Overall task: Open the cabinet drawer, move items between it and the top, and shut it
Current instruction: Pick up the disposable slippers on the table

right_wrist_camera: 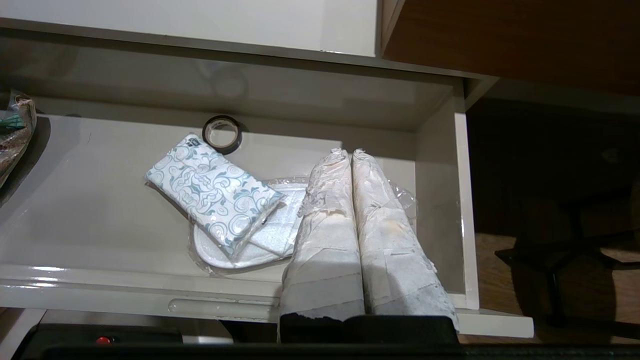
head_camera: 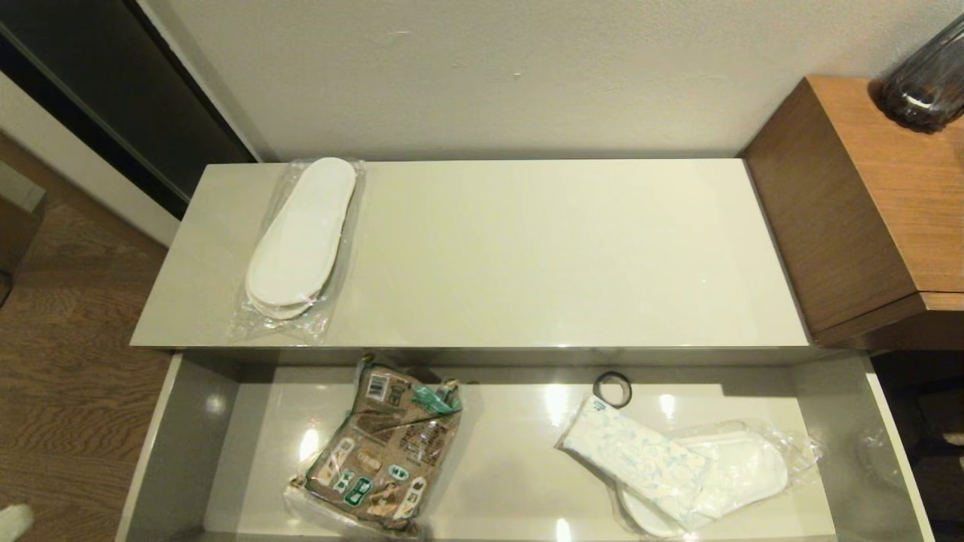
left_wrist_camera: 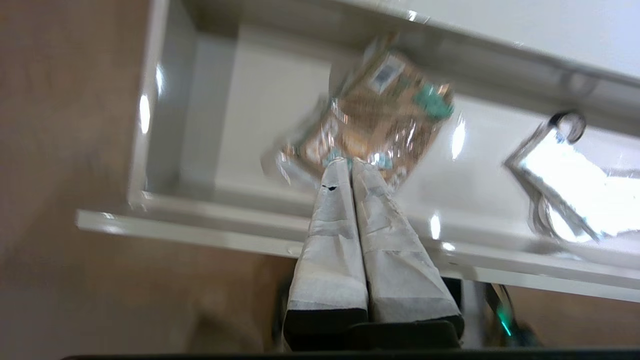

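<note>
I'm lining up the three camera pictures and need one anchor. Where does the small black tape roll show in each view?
Head view: the black tape roll lies in the open drawer, at its back wall, right of centre.
Left wrist view: the roll sits near the right edge, blurred.
Right wrist view: the roll lies left of centre, at the drawer's back wall.
Shared landmark: the patterned tissue pack lies right beside it in all three.

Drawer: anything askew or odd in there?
Nothing spilled or damaged. The drawer stands open. The snack bag lies crooked and crumpled on its left side. On the right, the tissue pack lies tilted across the bagged slippers, with the tape roll just behind them.
</note>
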Available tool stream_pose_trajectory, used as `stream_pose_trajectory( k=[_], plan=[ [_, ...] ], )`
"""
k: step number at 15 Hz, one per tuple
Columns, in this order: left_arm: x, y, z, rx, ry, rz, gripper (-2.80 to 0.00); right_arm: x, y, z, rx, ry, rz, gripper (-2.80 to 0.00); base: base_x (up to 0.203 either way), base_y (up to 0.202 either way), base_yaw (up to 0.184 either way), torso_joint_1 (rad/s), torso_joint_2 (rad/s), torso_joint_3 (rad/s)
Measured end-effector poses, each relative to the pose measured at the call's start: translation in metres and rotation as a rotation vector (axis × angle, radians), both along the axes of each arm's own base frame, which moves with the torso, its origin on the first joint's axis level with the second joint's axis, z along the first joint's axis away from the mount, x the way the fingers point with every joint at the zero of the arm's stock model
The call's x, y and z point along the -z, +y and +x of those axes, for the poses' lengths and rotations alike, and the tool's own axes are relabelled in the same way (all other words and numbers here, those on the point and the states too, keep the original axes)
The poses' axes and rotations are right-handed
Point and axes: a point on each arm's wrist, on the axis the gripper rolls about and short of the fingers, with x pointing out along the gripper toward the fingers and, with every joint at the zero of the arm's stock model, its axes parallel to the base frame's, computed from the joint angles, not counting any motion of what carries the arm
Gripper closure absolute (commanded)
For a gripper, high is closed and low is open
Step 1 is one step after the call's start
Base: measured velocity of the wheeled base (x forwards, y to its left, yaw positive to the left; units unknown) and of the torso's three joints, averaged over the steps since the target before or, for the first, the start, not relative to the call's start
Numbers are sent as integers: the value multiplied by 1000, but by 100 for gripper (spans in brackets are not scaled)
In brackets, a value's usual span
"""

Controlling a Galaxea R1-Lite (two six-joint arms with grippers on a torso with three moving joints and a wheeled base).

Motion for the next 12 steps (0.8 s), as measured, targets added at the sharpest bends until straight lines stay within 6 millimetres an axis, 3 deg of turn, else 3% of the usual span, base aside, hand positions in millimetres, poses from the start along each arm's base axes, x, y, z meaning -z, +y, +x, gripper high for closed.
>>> stream_pose_trajectory(
  k=[5,10,12],
  plan=[
    [-36,-2,96,41,194,-72,0,0,0,0,0,0,0,0,0,0,0,0,0,0],
    [-72,-5,209,82,203,-145,0,0,0,0,0,0,0,0,0,0,0,0,0,0],
    [-73,-6,249,86,209,-149,0,0,0,0,0,0,0,0,0,0,0,0,0,0]
  ],
)
